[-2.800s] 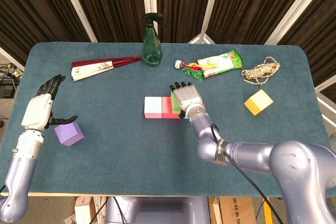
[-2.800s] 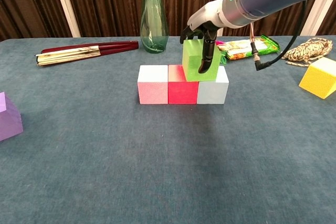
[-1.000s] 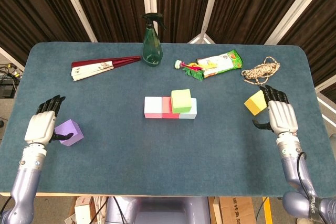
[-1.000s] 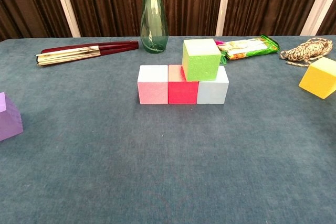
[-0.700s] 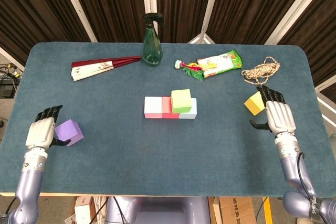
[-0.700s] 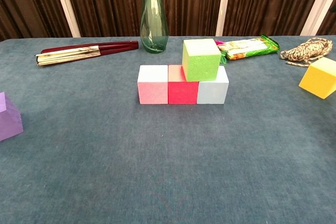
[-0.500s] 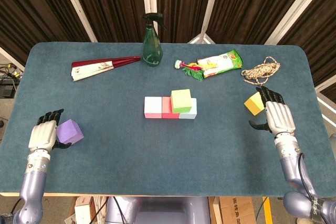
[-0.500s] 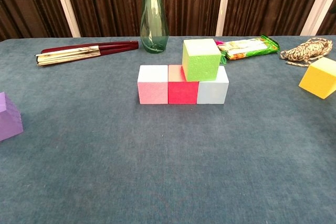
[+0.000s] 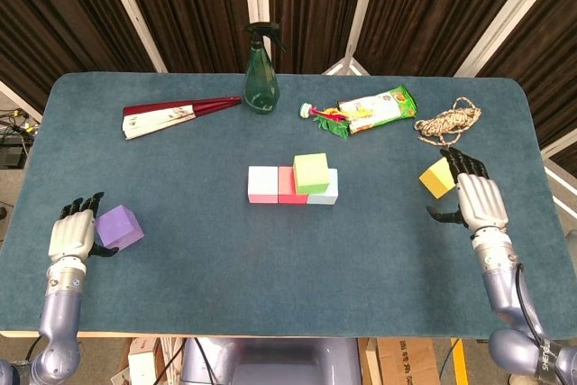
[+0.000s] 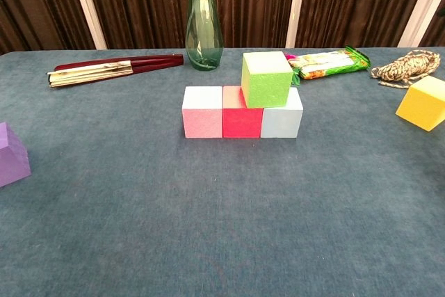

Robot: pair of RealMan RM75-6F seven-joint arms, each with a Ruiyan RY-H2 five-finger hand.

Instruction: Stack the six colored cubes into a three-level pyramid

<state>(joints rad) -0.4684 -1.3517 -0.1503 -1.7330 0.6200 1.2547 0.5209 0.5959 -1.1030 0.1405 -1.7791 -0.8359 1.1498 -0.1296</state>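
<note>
- My left hand (image 9: 72,234) sits against the purple cube (image 9: 120,226); whether it grips, I can't tell.
- My right hand (image 9: 476,199) rests beside the yellow cube (image 9: 437,178), fingers apart, empty.
- Green cube (image 10: 266,79) tops the pink, red and blue row (image 10: 242,112).

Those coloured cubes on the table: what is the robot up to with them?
It is building a pyramid. A pink cube, a red cube and a pale blue cube form the bottom row, with a green cube on top, over the red and blue ones. The left hand is beside the purple cube and the right hand beside the yellow cube; neither cube is lifted, and whether either is gripped is unclear.
</note>
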